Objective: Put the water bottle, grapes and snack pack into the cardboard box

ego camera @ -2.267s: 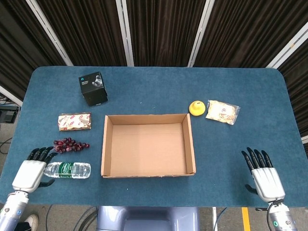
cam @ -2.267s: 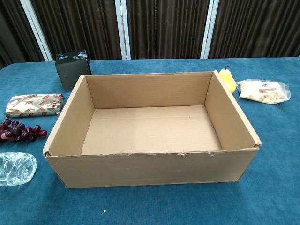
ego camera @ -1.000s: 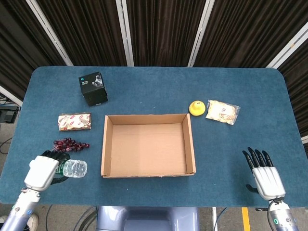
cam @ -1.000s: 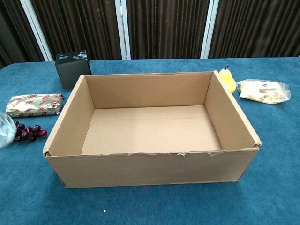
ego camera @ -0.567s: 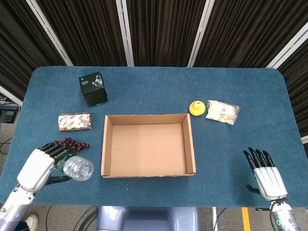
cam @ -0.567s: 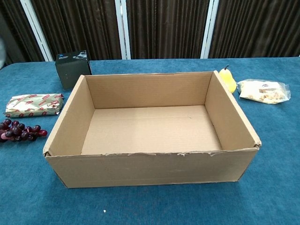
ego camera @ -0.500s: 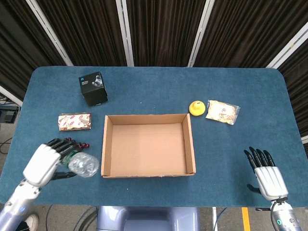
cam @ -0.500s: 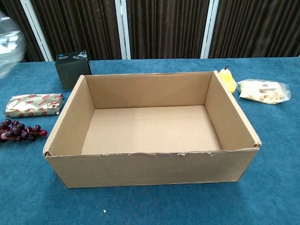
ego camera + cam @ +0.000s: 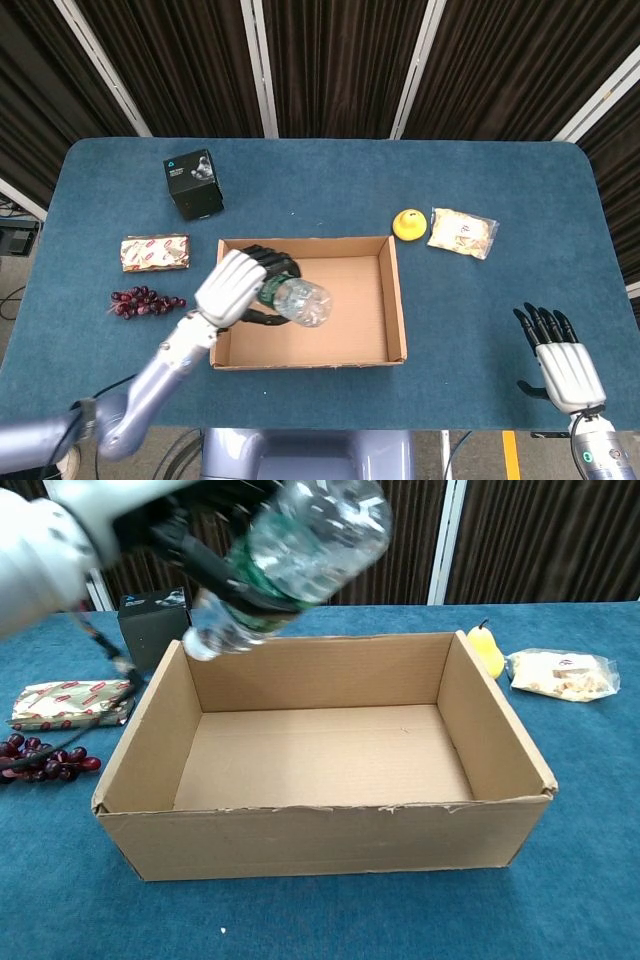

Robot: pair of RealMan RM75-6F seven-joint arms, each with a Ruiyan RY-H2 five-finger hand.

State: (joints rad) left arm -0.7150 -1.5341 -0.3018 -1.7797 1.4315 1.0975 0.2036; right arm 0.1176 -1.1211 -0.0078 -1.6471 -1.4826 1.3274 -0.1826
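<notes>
Moved water bottle (image 9: 298,298) off bench (image 9: 480,170) to above cardboard box (image 9: 395,300) | my left hand (image 9: 235,285) gripped it | right hand (image 9: 560,360) held nothing, fingers apart.

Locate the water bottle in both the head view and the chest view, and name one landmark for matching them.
Head view: the water bottle is left of centre, held by the left hand over the left half of the cardboard box.
Chest view: the water bottle is top centre, large and close, above the box's back-left corner.
Shared landmark: the cardboard box.
</notes>
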